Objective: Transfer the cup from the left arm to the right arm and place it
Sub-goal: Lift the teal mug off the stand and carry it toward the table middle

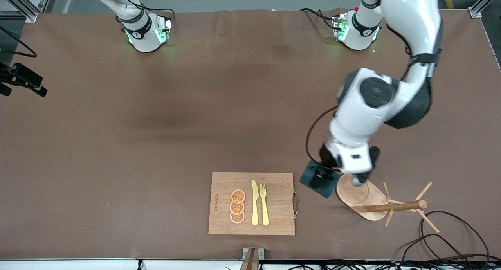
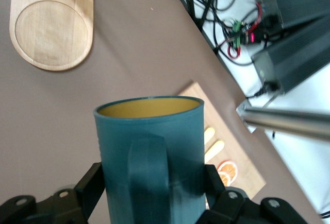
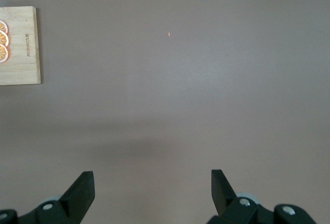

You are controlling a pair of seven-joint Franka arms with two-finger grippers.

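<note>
The cup (image 1: 313,180) is dark teal with a mustard inside. My left gripper (image 1: 325,175) is shut on it and holds it tilted, well above the table between the wooden cutting board (image 1: 223,184) and the oval wooden stand base (image 1: 358,197). In the left wrist view the cup (image 2: 149,147) fills the middle with its handle toward the camera, and the left gripper (image 2: 152,188) has a black finger pressed on each side. My right gripper (image 3: 152,175) is open and empty over bare table; it is at the left edge of the front view.
The cutting board carries orange slices (image 1: 237,206), a yellow knife (image 1: 255,203) and a fork (image 1: 264,203). The stand's post and pegs (image 1: 403,206) lean to the right in the front view. Cables (image 1: 442,238) lie by the table's near edge.
</note>
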